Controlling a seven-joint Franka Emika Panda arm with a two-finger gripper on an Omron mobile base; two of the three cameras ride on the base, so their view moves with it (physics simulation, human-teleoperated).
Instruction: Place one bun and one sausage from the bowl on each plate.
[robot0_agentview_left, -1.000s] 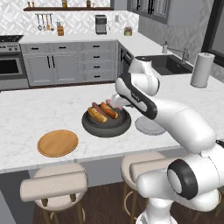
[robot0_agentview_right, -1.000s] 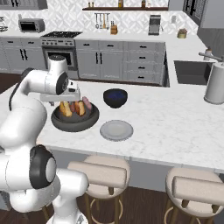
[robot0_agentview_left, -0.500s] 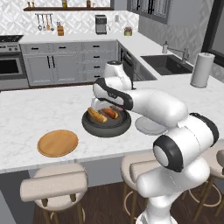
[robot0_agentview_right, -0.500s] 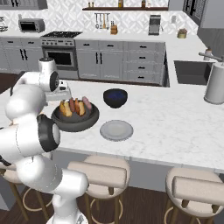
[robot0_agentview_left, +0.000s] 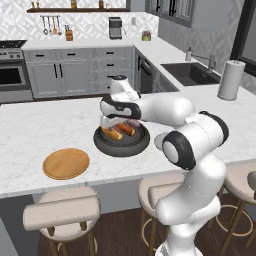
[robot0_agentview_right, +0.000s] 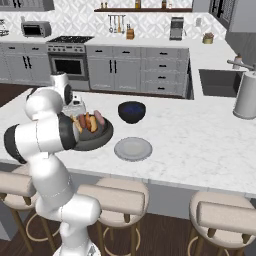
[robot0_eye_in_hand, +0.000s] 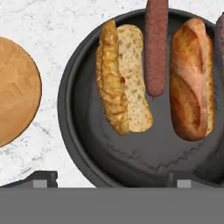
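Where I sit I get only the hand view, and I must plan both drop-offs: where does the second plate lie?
Observer: The flat round light grey plate lies on the counter just beside the wide dark grey bowl, on the side away from the tan-orange wooden plate.
Operator: Does anything stand near that grey plate?
Observer: A small glossy dark blue bowl stands behind it, apart from it.
Operator: What is the dark sliver at my right edge?
Observer: A paler pink sausage, lying in the dark bowl at its far side.
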